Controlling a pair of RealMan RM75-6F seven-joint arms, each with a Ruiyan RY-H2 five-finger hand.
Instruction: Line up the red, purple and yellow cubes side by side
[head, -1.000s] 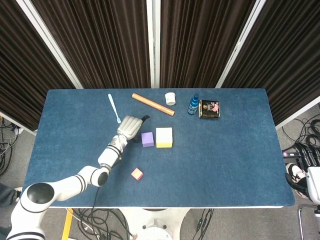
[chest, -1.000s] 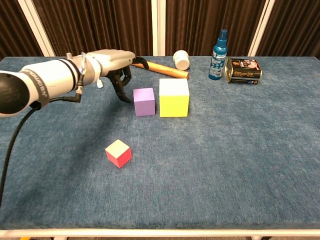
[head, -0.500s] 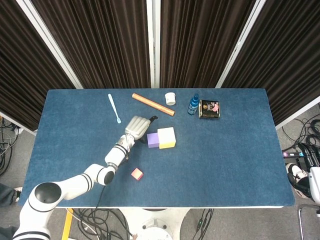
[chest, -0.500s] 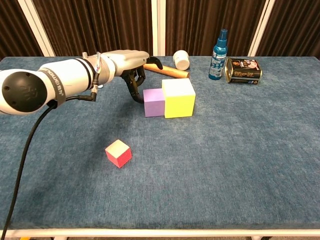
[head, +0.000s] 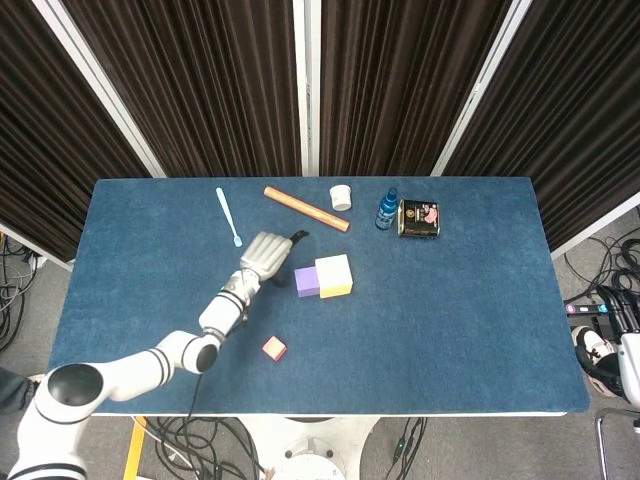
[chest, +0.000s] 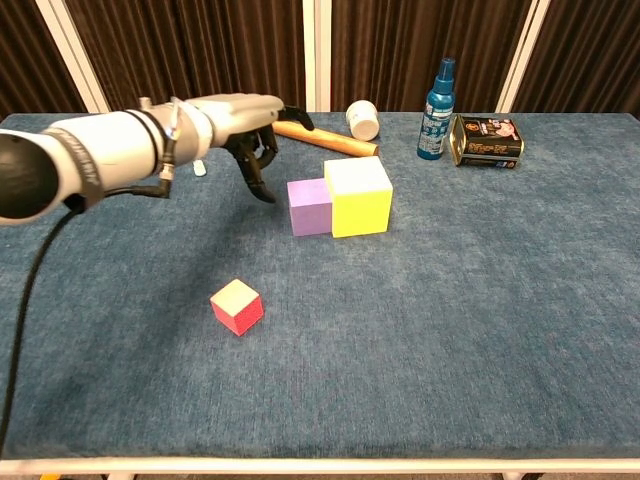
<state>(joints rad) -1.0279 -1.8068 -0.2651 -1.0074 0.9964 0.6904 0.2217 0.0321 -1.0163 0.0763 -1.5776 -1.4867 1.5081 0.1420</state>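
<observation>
The purple cube (head: 306, 281) (chest: 309, 206) sits flush against the left side of the larger yellow cube (head: 334, 275) (chest: 357, 195) near the table's middle. The small red cube (head: 274, 348) (chest: 237, 306) lies alone, nearer the front edge and left of them. My left hand (head: 265, 254) (chest: 243, 122) hovers just left of the purple cube, apart from it, fingers spread and pointing down, holding nothing. My right hand shows partly at the right edge of the head view.
Along the back of the blue table (head: 450, 320) lie a white-blue toothbrush (head: 228, 216), an orange rod (head: 306, 208) (chest: 325, 141), a white cup (head: 341, 197) (chest: 363, 119), a blue spray bottle (head: 387, 209) (chest: 438, 96) and a dark tin (head: 419, 218) (chest: 484, 141).
The purple cube was pushed right until it met the yellow cube, which turned slightly. My left hand has since drawn back to the left, away from the purple cube.
</observation>
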